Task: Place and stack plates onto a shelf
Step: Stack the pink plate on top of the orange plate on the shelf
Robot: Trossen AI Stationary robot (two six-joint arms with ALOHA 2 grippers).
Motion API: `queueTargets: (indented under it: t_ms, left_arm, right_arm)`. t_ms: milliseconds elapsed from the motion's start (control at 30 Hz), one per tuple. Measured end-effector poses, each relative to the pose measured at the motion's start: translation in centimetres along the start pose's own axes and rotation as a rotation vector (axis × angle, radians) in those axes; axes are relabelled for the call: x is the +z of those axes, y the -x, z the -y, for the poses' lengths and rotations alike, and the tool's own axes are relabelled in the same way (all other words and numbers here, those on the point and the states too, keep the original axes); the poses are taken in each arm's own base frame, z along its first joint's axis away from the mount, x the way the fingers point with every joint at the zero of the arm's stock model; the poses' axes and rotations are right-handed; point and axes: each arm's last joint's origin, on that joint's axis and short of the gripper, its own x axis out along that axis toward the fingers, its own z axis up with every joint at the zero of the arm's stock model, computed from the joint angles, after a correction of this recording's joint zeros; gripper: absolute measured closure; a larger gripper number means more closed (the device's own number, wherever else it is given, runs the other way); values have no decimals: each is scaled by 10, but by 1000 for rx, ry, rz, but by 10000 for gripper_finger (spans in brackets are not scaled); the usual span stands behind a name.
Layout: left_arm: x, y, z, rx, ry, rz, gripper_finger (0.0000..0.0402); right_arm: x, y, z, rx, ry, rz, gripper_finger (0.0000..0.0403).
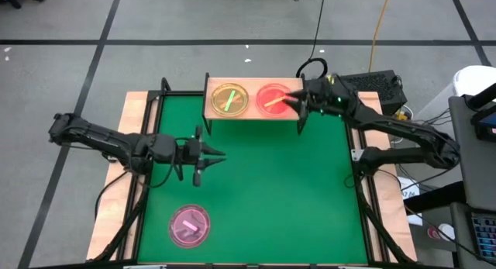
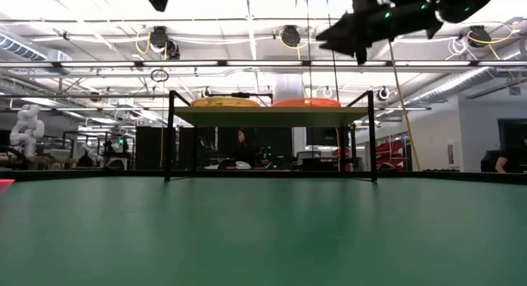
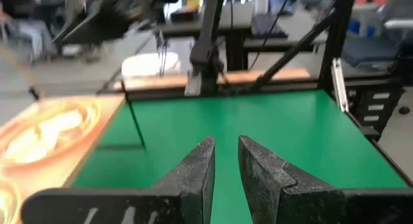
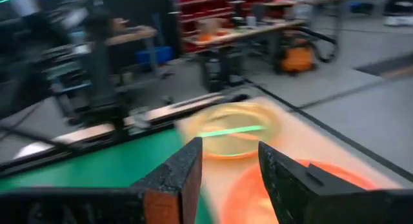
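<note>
The shelf stands at the table's far edge on black legs. An amber plate with a green bar and a red-orange plate with a yellow bar lie flat on it, side by side. A pink plate lies flat on the green table near its near left corner. My right gripper hovers open above the shelf's right end, just past the red-orange plate, and holds nothing. My left gripper is over the table's left middle, pointing right, its fingers a narrow gap apart and empty.
Black frame posts rise at the table's corners. Light-wood strips edge the green mat. The shelf's thin legs stand on the mat at the far side. Open green surface lies between the shelf and the pink plate.
</note>
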Motion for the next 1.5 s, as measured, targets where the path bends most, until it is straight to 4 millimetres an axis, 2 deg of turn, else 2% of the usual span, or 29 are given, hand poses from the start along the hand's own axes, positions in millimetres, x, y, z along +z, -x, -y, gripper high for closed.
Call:
queueTargets:
  t_ms: [133,200,367,567,733,867,1000,1200,1367,1500]
  left_arm:
    - [12,8,7,18,52,-109,325]
    - [12,9,13,2,73,-162,325]
    - [-9,1,32,-18,73,-328,325]
    - [-34,-10,61,-91,-23,-485,325]
    - [-53,-17,80,-187,-46,-603,325]
    - [-71,-16,87,-200,6,-760,325]
    - [-83,-13,84,-167,131,-921,325]
    - [-99,-9,80,-224,278,-1051,325]
    - [-129,2,75,-220,340,-1184,325]
    - [-148,7,72,-239,425,-1216,325]
  right_arm:
    - [-5,7,-34,140,49,11,270]
    - [-8,11,-50,213,60,22,270]
    - [-28,17,-88,348,94,72,270]
    - [-57,24,-113,280,186,36,270]
    - [-68,27,-123,253,194,13,271]
    - [-70,27,-125,268,206,28,271]
    - [-70,27,-125,267,207,28,271]
    - [-70,27,-125,268,219,28,271]
    - [-70,27,-125,267,224,28,271]
    - [-71,27,-125,267,225,21,271]
